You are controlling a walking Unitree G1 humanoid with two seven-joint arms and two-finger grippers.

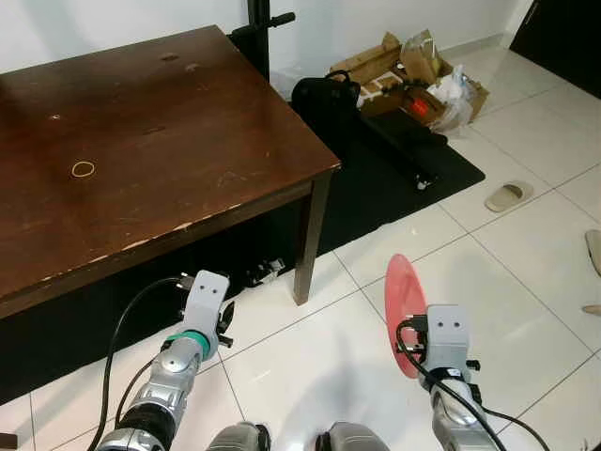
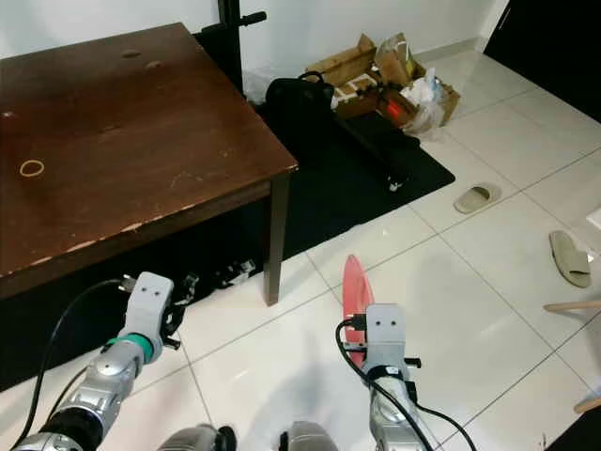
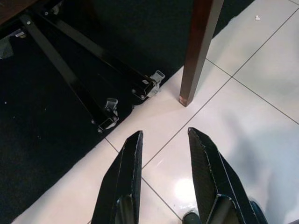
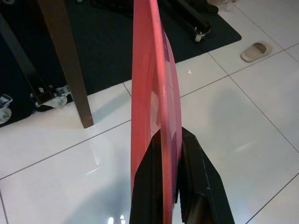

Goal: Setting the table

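Observation:
A dark brown wooden table (image 1: pixel 160 141) stands ahead and to my left, its top bare apart from a small ring (image 1: pixel 83 169). My right gripper (image 4: pixel 166 149) is shut on a red plate (image 4: pixel 152 79), held on edge and upright over the white floor tiles, to the right of the table's corner leg (image 1: pixel 308 240). In the head views the red plate (image 1: pixel 401 310) rises above my right wrist. My left gripper (image 3: pixel 163 144) is open and holds nothing, high over the tiles near the table leg (image 3: pixel 198 46).
A black mat (image 1: pixel 404 178) lies right of the table with a black bag (image 1: pixel 324 99) and cardboard boxes (image 1: pixel 404 70). Black wheeled frame legs (image 3: pixel 107 60) stand under the table. Slippers (image 1: pixel 508 195) lie on the tiles to the right.

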